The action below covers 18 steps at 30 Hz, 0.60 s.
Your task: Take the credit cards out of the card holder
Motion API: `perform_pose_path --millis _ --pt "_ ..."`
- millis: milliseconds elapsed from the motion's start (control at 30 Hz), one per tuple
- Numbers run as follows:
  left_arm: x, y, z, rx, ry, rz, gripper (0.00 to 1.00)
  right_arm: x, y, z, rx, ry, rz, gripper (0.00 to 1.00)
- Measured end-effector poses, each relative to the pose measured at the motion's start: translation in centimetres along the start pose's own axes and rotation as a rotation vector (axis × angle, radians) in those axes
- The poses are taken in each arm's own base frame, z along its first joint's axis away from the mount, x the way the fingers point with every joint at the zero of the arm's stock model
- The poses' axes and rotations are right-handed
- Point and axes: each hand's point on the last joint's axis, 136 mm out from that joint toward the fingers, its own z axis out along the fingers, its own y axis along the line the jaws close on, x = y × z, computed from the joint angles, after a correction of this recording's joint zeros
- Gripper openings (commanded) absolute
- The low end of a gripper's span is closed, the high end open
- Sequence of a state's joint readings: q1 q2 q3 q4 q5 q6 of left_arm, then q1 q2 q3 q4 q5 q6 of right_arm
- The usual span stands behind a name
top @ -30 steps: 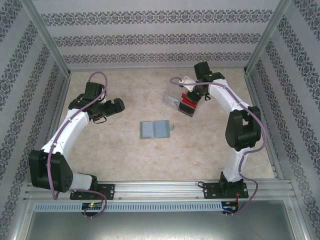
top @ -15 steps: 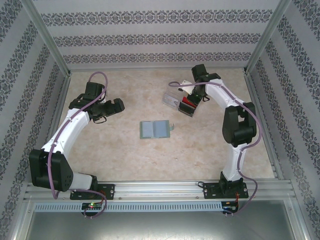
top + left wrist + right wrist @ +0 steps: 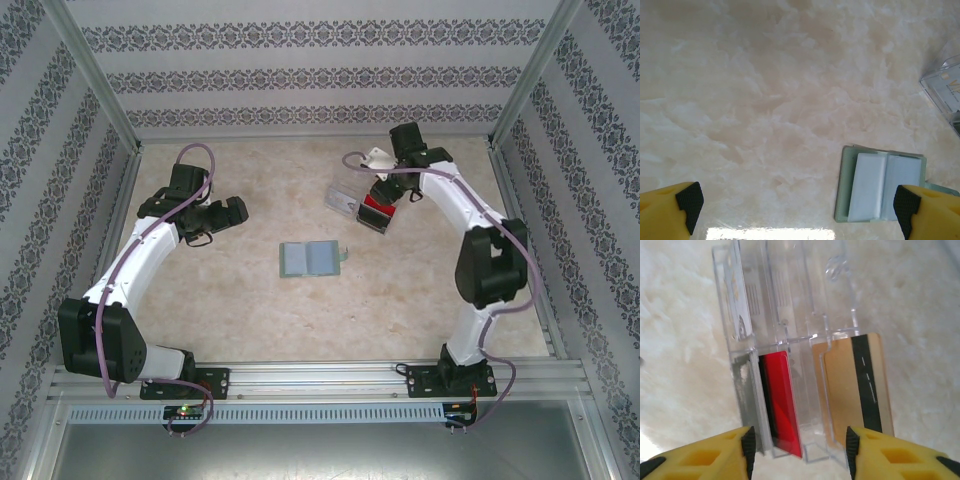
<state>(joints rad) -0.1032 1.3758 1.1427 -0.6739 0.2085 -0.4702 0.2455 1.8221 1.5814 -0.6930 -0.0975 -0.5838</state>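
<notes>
**Tabletop** (image 3: 250, 320): marbled beige surface. Both arm bases are bolted at its near edge.

**Wallet** (image 3: 310, 258): lies opened flat at mid-tabletop, between the two arms, with the pockets facing up (pale bluish-grey panels on a grey-green backing). No pincer is in contact with it.

**Left pincer** (image 3: 797, 202): fingers spread wide apart, holding nothing. It sits left of the wallet and a little farther back, well apart from it and pointed toward it. In the left wrist view the wallet shows just ahead of the right-hand finger.

**Tray** (image 3: 790, 305): clear plastic, divided into narrow slots. It lies right of centre, beyond the wallet and apart from it. The red card (image 3: 782, 400) stands on edge in one slot. The tan card (image 3: 850, 390), with a dark stripe along its length, sits in the neighbouring slot, to the right in the right wrist view. Both cards are in the tray, away from the wallet.

**Right pincer** (image 3: 800, 446): positioned over the tray, fingers apart, one to each side of the red card's slot. The pads show no grip on the card. Whether the left pad touches the tray wall cannot be determined.
</notes>
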Motion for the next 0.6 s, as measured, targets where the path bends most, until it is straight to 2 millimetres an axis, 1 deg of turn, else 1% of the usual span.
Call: perform_pose_path --millis 67,133,233,333,467,533,600 --pt "0.0 0.0 0.0 0.003 0.001 0.0 1.0 -1.0 0.9 -2.0 0.026 -0.068 0.048 0.65" --pt "0.1 -0.1 0.0 0.008 0.005 0.0 1.0 -1.7 2.2 -3.5 0.037 -0.13 0.09 0.65" --pt "0.4 -0.4 0.2 0.028 0.021 -0.002 1.0 -2.3 4.9 -4.7 0.026 -0.207 0.18 0.65" --pt "1.0 -0.9 0.6 0.065 0.05 -0.005 0.96 -2.3 7.2 -4.5 0.006 -0.23 0.285 0.65" --pt "1.9 -1.8 1.7 0.119 0.109 -0.016 0.86 -1.9 10.7 -3.0 -0.04 -0.21 0.437 0.65" --pt "2.3 -2.3 2.5 0.14 0.14 -0.018 0.81 -1.7 12.4 -2.4 -0.068 -0.193 0.516 0.62" --pt "3.1 -3.0 3.4 0.158 0.18 -0.015 0.76 -2.1 14.1 -1.8 -0.105 -0.182 0.595 0.59"
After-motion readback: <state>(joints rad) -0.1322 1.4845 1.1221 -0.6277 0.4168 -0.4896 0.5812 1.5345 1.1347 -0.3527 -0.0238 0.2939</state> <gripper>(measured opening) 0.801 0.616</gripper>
